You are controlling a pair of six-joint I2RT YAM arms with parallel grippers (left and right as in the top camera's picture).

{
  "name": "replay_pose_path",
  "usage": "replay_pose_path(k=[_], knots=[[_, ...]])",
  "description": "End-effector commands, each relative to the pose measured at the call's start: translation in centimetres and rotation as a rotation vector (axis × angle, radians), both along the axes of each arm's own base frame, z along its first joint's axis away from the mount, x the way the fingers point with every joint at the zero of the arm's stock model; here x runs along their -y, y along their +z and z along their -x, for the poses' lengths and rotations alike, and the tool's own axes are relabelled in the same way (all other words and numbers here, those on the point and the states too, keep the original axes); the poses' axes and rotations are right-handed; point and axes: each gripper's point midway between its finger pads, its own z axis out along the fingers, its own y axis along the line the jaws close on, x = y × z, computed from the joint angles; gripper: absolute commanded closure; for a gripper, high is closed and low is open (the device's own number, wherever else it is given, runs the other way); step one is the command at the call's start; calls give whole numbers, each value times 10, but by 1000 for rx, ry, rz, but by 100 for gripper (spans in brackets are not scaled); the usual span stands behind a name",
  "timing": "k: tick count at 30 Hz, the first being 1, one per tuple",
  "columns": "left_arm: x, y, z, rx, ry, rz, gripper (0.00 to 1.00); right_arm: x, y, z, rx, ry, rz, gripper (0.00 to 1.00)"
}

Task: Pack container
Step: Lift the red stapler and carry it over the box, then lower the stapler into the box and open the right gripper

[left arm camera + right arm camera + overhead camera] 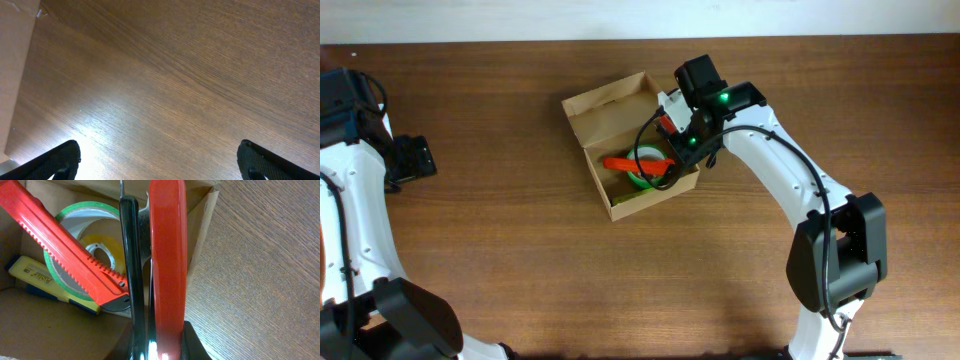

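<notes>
Right tool (677,136) clamps a red item (167,255) above the container (605,108), cutter (60,245) and tape (90,226) beneath; left tool (159,160) wide-open

The left claw (160,167) is showing only its two black fingertips (57,161), which are standing wide apart in the bottom corners with nothing between them. Brown wood-grain bench (200,75) is filling almost the whole frame. A bright white glare (95,132) is spreading across it at lower left. A paler tan strip (15,55), unidentifiable, is running down the left edge.
</notes>
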Motion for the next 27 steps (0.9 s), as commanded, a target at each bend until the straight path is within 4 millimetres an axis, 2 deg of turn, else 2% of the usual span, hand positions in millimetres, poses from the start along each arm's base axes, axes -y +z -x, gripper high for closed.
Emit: replay_pose_path(k=[1,8,11,15,22,27], knots=[[0,4,2,7,-11,-4,0,-3,12,-5,26,8,-19,96],[0,4,2,7,-11,-4,0,-11,9,9,-8,130,-23,96],[0,4,2,7,-11,-4,0,-17,7,20,-13,279,16,96],[0,4,2,7,-11,-4,0,-27,7,26,20,477,55,96],[0,4,2,7,-11,-4,0,-39,7,31,81,761,111,96],[0,4,2,6,-11,-3,0,-44,10,24,137,839,127,97]])
